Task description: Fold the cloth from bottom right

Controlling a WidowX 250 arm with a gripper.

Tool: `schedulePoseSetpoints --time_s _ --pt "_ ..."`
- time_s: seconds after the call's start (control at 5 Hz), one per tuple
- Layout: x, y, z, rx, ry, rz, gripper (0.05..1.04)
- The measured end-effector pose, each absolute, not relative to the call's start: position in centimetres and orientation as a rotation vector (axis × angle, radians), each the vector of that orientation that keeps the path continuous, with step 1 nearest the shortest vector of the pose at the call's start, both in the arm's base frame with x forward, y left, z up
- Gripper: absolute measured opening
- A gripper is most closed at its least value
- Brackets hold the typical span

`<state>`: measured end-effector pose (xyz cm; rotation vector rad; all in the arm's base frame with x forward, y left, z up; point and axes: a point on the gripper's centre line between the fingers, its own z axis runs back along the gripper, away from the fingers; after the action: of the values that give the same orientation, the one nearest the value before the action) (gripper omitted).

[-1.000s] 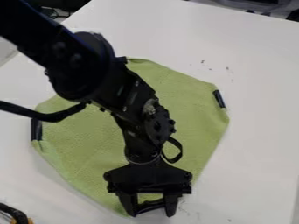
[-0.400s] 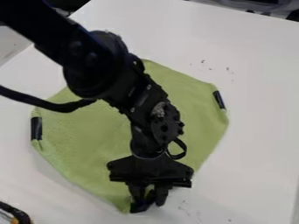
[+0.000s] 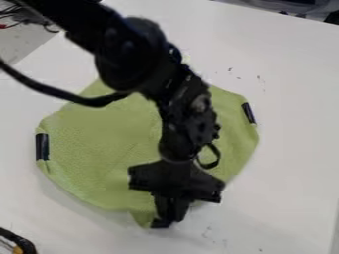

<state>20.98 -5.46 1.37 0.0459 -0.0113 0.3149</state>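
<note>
The gripper [image 3: 169, 218] hangs over the front corner of the green cloth [image 3: 99, 154], its fingers brought together on the cloth's edge. A small pointed flap of the cloth sticks out just left of the fingertips. Most of the cloth lies spread on the white table, with dark strips at its left and right corners. The arm covers the cloth's upper middle and part of its lower right side.
The white table [image 3: 291, 129] carries small dark marks right of the cloth and near its front. A black and orange object [image 3: 19, 243] stands at the lower left corner. Cables [image 3: 27, 20] lie beyond the table at the upper left.
The gripper has gone from open to shut on the cloth's front corner, then moved up the view, drawing that corner back with it. The upper arm has shifted right.
</note>
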Motion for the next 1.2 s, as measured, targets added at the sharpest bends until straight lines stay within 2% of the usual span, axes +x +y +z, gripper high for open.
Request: schedulePoseSetpoints --time_s 0.2,0.4,0.6,0.8,1.0,1.2 --pt "22.8 -5.2 4.4 0.068 0.054 0.285 0.1" --pt "26.0 -3.6 5.7 0.05 0.085 0.233 0.095" --pt "29.3 -0.9 4.5 -0.001 0.06 0.191 0.095" --pt "32.4 1.6 2.0 -0.058 0.055 0.118 0.094" --pt "33.9 3.0 0.7 -0.088 0.058 0.091 0.094" --pt "34.5 3.3 0.7 -0.088 0.048 0.088 0.114"
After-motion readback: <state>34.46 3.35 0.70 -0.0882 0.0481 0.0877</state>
